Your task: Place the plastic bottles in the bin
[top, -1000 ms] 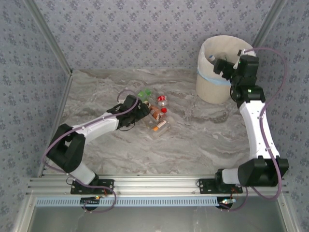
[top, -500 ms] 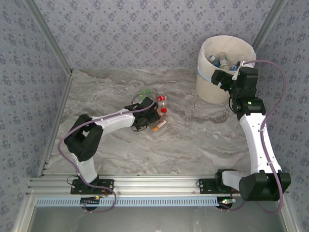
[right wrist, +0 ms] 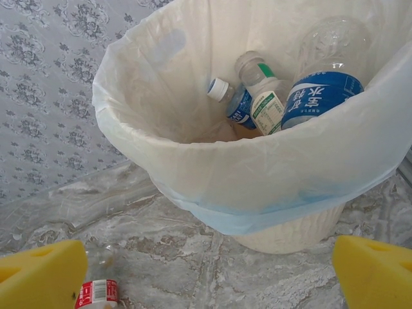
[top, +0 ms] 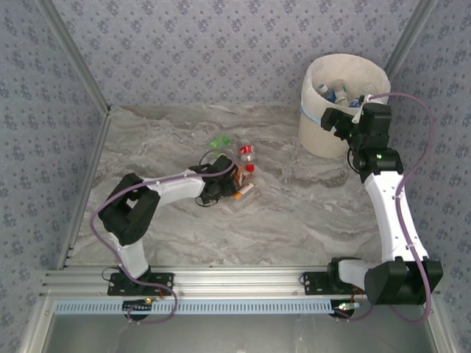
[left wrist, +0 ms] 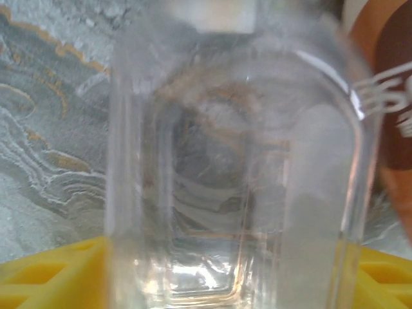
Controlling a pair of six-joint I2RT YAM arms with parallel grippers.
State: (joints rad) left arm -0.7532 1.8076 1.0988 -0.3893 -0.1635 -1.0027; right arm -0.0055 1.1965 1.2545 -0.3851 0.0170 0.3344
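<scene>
Item: small clear plastic bottle (left wrist: pixel 232 161), among others on the marbled desk (top: pixel 309 213), well apart from the round cream-white lined bin (top: pixel 324 136). Light, thin-walled, slick, crushable; you grip mid-body, gently. Left tool (top: pixel 223 179) straddles it, pinch not confirmable. Right tool (right wrist: pixel 206 273) spread, empty, near the bin.
</scene>
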